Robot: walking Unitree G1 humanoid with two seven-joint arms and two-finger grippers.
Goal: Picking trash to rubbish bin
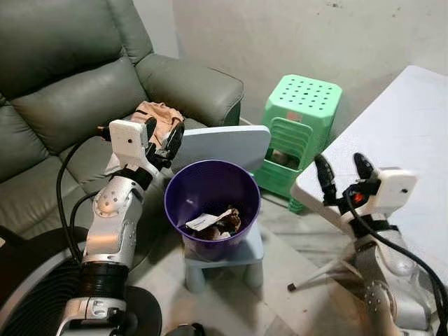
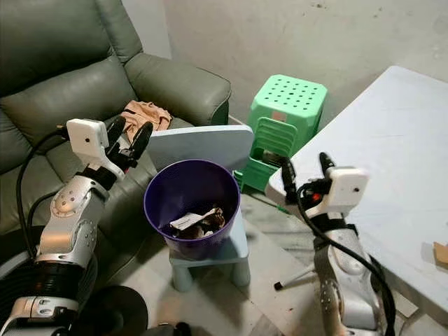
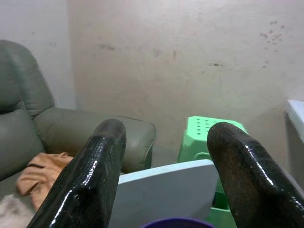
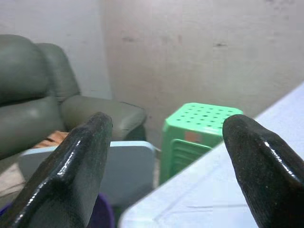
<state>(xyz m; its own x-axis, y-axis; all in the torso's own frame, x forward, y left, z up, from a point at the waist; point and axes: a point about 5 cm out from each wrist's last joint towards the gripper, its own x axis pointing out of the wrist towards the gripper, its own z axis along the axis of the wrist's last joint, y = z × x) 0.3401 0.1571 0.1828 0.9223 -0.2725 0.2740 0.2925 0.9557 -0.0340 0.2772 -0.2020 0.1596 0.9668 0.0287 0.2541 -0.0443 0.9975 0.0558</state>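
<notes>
A purple rubbish bin (image 1: 211, 203) stands on a small pale blue stool (image 1: 248, 255) in front of me, with crumpled paper trash (image 1: 213, 222) lying at its bottom. My left gripper (image 1: 162, 134) is raised just left of the bin's rim, open and holding nothing. To the right of the bin, my right gripper (image 1: 343, 171) hovers at the white table's corner, open and holding nothing too. In the left wrist view the two black fingers (image 3: 90, 175) frame the bin's rim (image 3: 178, 222) and a pale blue board (image 3: 164, 192).
A grey-green sofa (image 1: 63, 91) with a tan cloth (image 1: 159, 115) fills the left. A pale blue board (image 1: 220, 147) leans behind the bin. A green plastic stool (image 1: 301, 119) stands by the wall. A white table (image 1: 399, 147) is on the right, with a brown scrap (image 2: 439, 253) on it.
</notes>
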